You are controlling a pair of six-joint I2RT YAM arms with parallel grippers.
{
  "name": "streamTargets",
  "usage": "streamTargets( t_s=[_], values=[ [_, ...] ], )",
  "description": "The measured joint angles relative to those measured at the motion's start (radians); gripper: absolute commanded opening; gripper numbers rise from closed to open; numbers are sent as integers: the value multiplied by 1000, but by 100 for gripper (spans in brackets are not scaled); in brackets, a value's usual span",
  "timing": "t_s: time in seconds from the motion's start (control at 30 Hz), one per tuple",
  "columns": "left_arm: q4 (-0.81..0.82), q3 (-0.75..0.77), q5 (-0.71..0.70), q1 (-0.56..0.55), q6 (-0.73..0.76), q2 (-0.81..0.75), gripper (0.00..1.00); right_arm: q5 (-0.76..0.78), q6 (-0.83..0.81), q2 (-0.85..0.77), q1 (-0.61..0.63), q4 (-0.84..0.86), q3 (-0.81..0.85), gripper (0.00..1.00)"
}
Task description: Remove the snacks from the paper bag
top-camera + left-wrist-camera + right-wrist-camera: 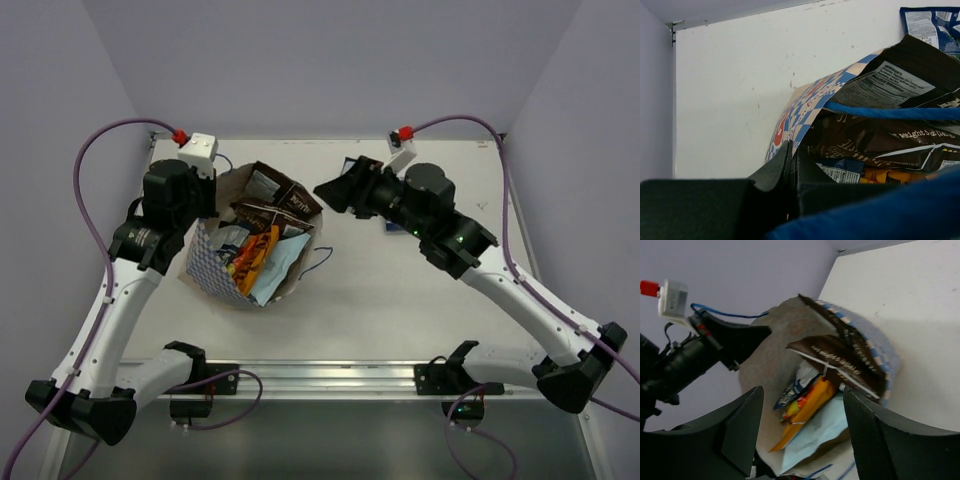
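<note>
The paper bag [212, 262] stands upright at the table's centre left with its mouth facing up. Dark brown packets [285, 200], an orange packet [255, 255] and a light blue packet [285, 262] fill its mouth. My left gripper [207, 205] is shut on the bag's left rim [790, 127]; dark brown packets [900, 80] sit just past it. My right gripper [335, 182] is open and empty, just right of the mouth. The right wrist view shows the orange packet [807, 405], the light blue packet [822, 435] and a dark brown packet [840, 360] between my open fingers [742, 432].
A dark blue packet [392, 225] lies on the table under the right arm; it also shows in the left wrist view [930, 27]. The bag's blue cord handle [320, 258] trails onto the table. Purple walls close the table on three sides.
</note>
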Motion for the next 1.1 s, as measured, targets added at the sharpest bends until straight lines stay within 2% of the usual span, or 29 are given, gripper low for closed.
streamTargets(
  t_s=[0.17, 0.3, 0.43, 0.63, 1.0, 1.1],
  values=[
    [-8, 4, 6, 0, 0, -10, 0, 16, 89, 182, 202, 2, 148, 66],
    [-11, 4, 11, 0, 0, -13, 0, 20, 132, 380, 307, -30, 293, 66],
    [-16, 4, 22, 0, -1, -19, 0, 23, 177, 504, 368, -58, 358, 65],
    [-23, 4, 36, 0, -3, -27, 0, 55, 256, 625, 407, -128, 391, 65],
    [-37, 4, 73, 0, -10, -43, 0, 125, 356, 727, 407, -175, 418, 64],
    [-42, 4, 76, 0, -10, -43, 0, 137, 364, 762, 407, -174, 451, 49]
  ],
)
